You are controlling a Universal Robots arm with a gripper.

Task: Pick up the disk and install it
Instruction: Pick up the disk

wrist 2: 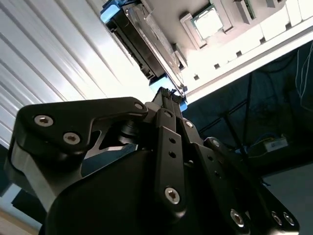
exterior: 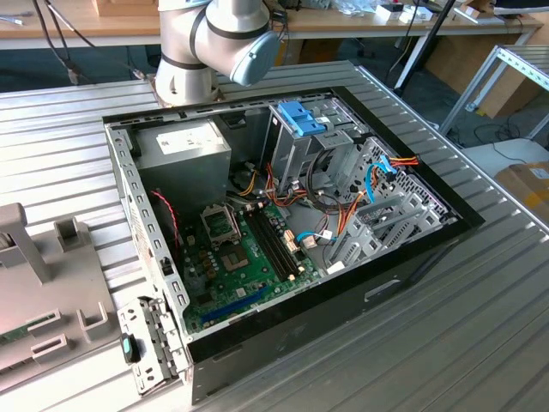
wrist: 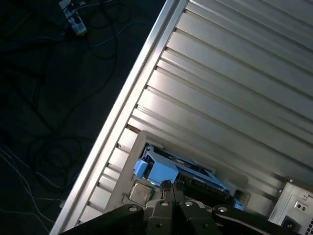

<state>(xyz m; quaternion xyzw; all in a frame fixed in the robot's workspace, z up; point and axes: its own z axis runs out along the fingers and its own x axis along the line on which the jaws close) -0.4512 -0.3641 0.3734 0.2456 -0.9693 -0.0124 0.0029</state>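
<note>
While the open computer case (exterior: 283,223) lies on the ribbed worktop (exterior: 480,326) in the exterior view, both wrist views show the gripper (wrist 2: 169,95) well above the disk (wrist 2: 142,44). The disk sits in a grey holder (wrist 2: 230,44) by the worktop's edge, with a square chip (wrist 2: 208,22) just beside it. The fingers (wrist 2: 164,137) are drawn close together and empty, still clear of the disk's near end and its light-blue rail. A clean pick likely calls for a straight lift out of the holder, the grip kept square so the rails do not snag its wall, and no swing toward the chip.
</note>
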